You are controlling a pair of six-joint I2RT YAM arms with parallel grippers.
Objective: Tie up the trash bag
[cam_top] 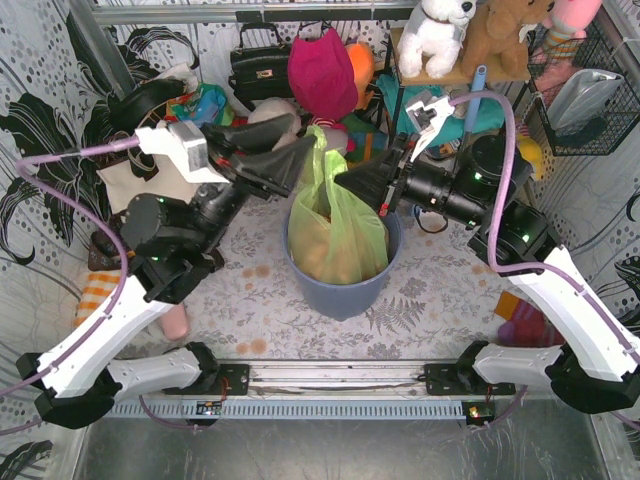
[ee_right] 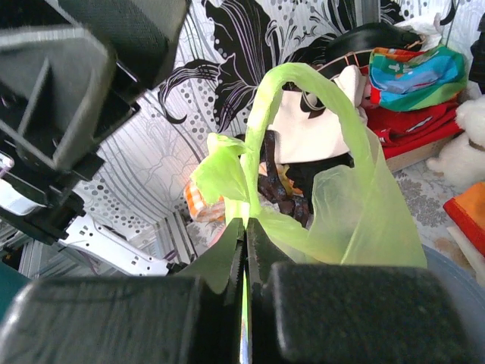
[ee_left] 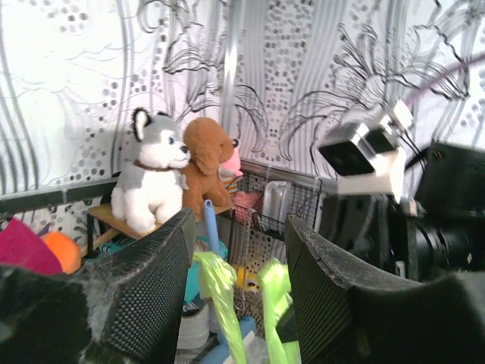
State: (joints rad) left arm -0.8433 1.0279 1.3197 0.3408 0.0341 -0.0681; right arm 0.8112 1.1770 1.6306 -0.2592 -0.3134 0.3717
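The lime-green trash bag [cam_top: 335, 225] sits in a blue-grey round bin [cam_top: 340, 295] at the table's middle, with brown paper showing through. Its handles are drawn up to a peak. My right gripper [cam_top: 342, 181] comes in from the right and is shut on a pinch of the bag's upper plastic [ee_right: 244, 216]; a handle loop [ee_right: 303, 76] arches above the jaws. My left gripper [cam_top: 306, 152] hovers at the left of the peak, open. In the left wrist view two green strips [ee_left: 220, 292] hang between its fingers [ee_left: 151, 280] without touching them.
Plush toys [cam_top: 440, 35] sit on a back shelf, with a black handbag [cam_top: 258, 65] and a magenta hat [cam_top: 322, 75] behind the bin. A wire basket [cam_top: 590, 95] hangs at the right wall. Striped cloth [cam_top: 95, 295] lies by the left arm.
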